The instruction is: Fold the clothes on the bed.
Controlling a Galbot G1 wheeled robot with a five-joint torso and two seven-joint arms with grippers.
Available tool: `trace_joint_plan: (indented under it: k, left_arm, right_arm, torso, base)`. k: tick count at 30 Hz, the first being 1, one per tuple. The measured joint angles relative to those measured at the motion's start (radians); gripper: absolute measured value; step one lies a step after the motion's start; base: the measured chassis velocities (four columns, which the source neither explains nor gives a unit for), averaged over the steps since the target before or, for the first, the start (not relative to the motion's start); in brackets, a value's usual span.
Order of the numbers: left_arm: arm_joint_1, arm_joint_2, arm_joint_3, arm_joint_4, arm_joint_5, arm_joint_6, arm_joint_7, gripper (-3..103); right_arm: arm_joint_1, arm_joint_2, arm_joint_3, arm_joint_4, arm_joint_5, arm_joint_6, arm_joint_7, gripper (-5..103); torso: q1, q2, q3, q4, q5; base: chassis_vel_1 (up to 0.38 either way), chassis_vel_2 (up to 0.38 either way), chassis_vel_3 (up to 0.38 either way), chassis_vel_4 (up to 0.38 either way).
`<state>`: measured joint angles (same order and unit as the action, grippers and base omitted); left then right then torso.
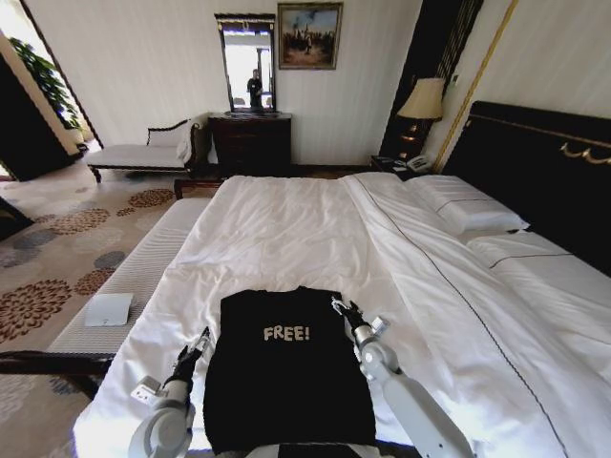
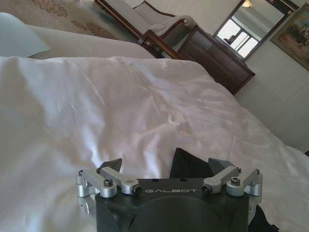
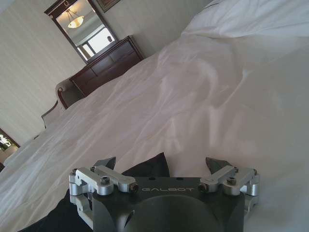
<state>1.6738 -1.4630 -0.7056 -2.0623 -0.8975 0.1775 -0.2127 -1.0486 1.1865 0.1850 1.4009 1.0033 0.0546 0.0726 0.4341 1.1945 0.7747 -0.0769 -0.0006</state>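
The clothes, a black T-shirt with pale "FREE!" lettering, lie flat as a narrow rectangle on the near part of the bed. My left gripper hovers at the shirt's left edge and stands open. In the left wrist view this gripper has a corner of the black fabric just past its spread fingertips. At the shirt's upper right corner my right gripper is open too. The right wrist view has that gripper with black cloth beneath it. Neither gripper holds anything.
White pillows lie by the dark headboard on the right. A long white-cushioned bench runs along the bed's left side, with a pale flat item on it. A dark dresser and a lamp stand at the far wall.
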Motion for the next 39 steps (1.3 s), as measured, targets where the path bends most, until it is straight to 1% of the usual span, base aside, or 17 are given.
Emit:
trace_joint_plan:
  k: [3,5,7,8,9,12,14,17,19,20,21,24,26,29,31,32,39]
  left_arm:
    - [-0.005,0.002,-0.003,-0.003,0.001,0.002,-0.010,100]
    - [-0.005,0.001,-0.002,-0.002,0.002,0.002,-0.010,100]
    - [-0.005,-0.006,0.008,0.011,0.014,0.002,-0.011,100]
    - [-0.005,-0.009,0.010,0.015,0.017,0.001,-0.011,100]
    - [-0.005,-0.009,0.010,0.015,0.017,0.001,-0.011,100]
    - [-0.013,-0.015,0.012,0.025,0.019,0.001,-0.015,100]
    - [-0.015,-0.015,0.012,0.026,0.018,0.001,-0.017,100]
    - [-0.019,-0.016,0.011,0.027,0.016,0.000,-0.025,100]
    - [-0.019,-0.017,0.012,0.027,0.016,-0.001,-0.026,100]
    - [-0.019,-0.020,0.013,0.030,0.016,-0.002,-0.026,100]
    - [-0.019,-0.021,0.014,0.031,0.016,-0.002,-0.026,100]
    - [-0.023,-0.023,0.017,0.034,0.014,-0.002,-0.026,100]
    - [-0.024,-0.023,0.017,0.035,0.014,-0.002,-0.026,100]
    - [-0.037,-0.022,0.018,0.041,0.007,-0.003,-0.029,100]
    - [-0.040,-0.022,0.020,0.042,0.007,-0.002,-0.029,100]
    - [-0.047,-0.021,0.024,0.047,0.007,-0.001,-0.029,100]
    - [-0.104,-0.014,0.040,0.089,0.009,0.006,-0.031,100]
  right_arm:
    - [0.022,0.015,0.003,-0.048,0.032,0.001,-0.046,100]
    - [0.026,0.018,0.003,-0.056,0.035,0.002,-0.051,100]
    - [0.040,0.032,0.002,-0.075,0.054,0.014,-0.063,98]
    - [0.042,0.034,0.001,-0.077,0.058,0.017,-0.064,93]
    - [0.042,0.034,0.001,-0.077,0.058,0.017,-0.064,93]
    - [0.049,0.041,-0.004,-0.093,0.060,0.027,-0.075,77]
    - [0.051,0.043,-0.005,-0.099,0.057,0.031,-0.075,77]
    - [0.057,0.057,-0.005,-0.116,0.045,0.048,-0.071,60]
    - [0.058,0.061,-0.005,-0.118,0.043,0.050,-0.069,60]
    - [0.059,0.066,-0.005,-0.123,0.039,0.054,-0.063,49]
    - [0.060,0.069,-0.005,-0.125,0.037,0.055,-0.061,49]
    - [0.064,0.074,-0.005,-0.138,0.021,0.067,-0.057,33]
    - [0.065,0.075,-0.005,-0.141,0.018,0.069,-0.056,33]
    - [0.069,0.079,-0.002,-0.145,0.008,0.083,-0.038,15]
    - [0.070,0.080,0.001,-0.145,0.008,0.084,-0.035,15]
    - [0.071,0.083,0.005,-0.141,0.010,0.086,-0.029,5]
    - [0.066,0.089,0.008,-0.122,0.014,0.092,-0.026,0]
  torso:
    - [0.000,0.000,0.000,-0.0001,-0.0002]
    - [0.000,0.000,0.000,-0.0001,-0.0001]
    - [0.000,0.000,0.000,0.0000,-0.0001]
    - [0.000,0.000,0.000,0.0001,-0.0002]
    - [0.000,0.000,0.000,0.0001,-0.0002]
    - [0.000,0.000,0.000,0.0000,-0.0002]
    - [0.000,0.000,0.000,0.0000,-0.0002]
    - [0.000,0.000,0.000,0.0001,-0.0002]
    - [0.000,0.000,0.000,0.0001,-0.0001]
    - [0.000,0.000,0.000,0.0001,-0.0001]
    - [0.000,0.000,0.000,0.0001,-0.0002]
    - [0.000,0.000,0.000,0.0001,-0.0002]
    - [0.000,0.000,0.000,0.0001,-0.0002]
    - [0.000,0.000,0.000,0.0001,-0.0001]
    - [0.000,0.000,0.000,0.0001,-0.0001]
    - [0.000,0.000,0.000,0.0001,-0.0002]
    - [0.000,0.000,0.000,0.0000,-0.0001]
  base:
    - [0.000,0.000,0.000,0.000]
    - [0.000,0.000,0.000,0.000]
    - [0.000,0.000,0.000,0.000]
    - [0.000,0.000,0.000,0.000]
    - [0.000,0.000,0.000,0.000]
    - [0.000,0.000,0.000,0.000]
    - [0.000,0.000,0.000,0.000]
    - [0.000,0.000,0.000,0.000]
    - [0.000,0.000,0.000,0.000]
    - [0.000,0.000,0.000,0.000]
    - [0.000,0.000,0.000,0.000]
    - [0.000,0.000,0.000,0.000]
    - [0.000,0.000,0.000,0.000]
    - [0.000,0.000,0.000,0.000]
    - [0.000,0.000,0.000,0.000]
    - [0.000,0.000,0.000,0.000]
    - [0.000,0.000,0.000,0.000]
